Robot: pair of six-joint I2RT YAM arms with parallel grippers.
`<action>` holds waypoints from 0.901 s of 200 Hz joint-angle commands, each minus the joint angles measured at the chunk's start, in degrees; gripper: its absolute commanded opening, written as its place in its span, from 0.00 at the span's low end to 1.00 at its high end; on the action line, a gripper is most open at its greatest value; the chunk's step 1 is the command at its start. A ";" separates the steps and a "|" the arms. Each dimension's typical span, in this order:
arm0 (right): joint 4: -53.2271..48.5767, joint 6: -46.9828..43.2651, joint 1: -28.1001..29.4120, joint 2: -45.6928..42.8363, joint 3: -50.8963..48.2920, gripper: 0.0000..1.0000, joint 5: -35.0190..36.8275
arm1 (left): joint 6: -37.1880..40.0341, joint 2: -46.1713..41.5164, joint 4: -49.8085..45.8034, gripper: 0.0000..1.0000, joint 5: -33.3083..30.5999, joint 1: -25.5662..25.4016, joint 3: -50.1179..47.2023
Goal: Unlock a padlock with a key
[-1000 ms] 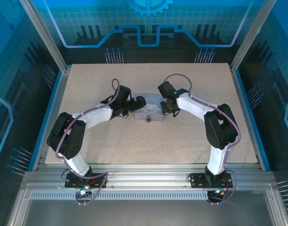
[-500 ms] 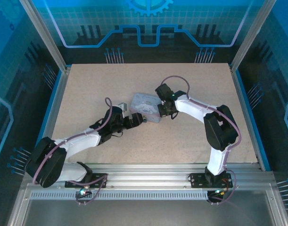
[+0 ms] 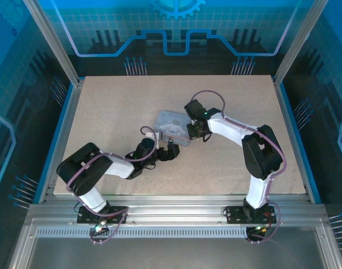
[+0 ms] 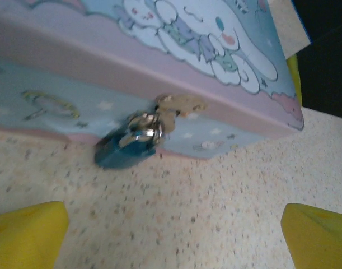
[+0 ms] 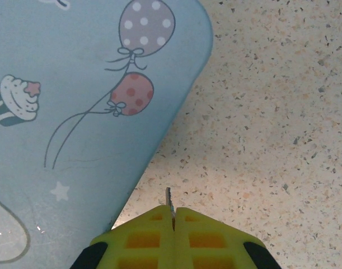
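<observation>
- Hanging on the front of the tin [image 4: 103, 67], centre frame, the padlock [image 4: 126, 150] faces the wide-spread left gripper [image 4: 171, 238] in the left wrist view.
- Right wrist view, lower centre: right gripper [image 5: 173, 224] pinches the key [image 5: 169, 199].

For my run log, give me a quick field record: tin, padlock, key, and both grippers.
tin: pale blue, on table
padlock: dark blue, hangs at tin's front side
left gripper: open, facing padlock, apart from it
right gripper: shut on key, beside tin's corner
key: thin silvery tip sticking out of the grip
</observation>
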 commanded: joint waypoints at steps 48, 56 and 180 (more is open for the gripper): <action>0.13 0.45 1.12 0.16 1.51 0.00 -1.82 | 3.78 6.85 6.08 0.99 -5.12 -1.15 3.90; 0.14 0.46 1.10 0.27 1.55 0.00 -1.81 | 4.12 7.00 5.74 0.99 -4.71 -1.14 4.30; 0.79 0.72 1.45 0.39 1.10 0.00 -2.00 | 4.27 8.23 6.64 0.67 4.08 -0.56 7.21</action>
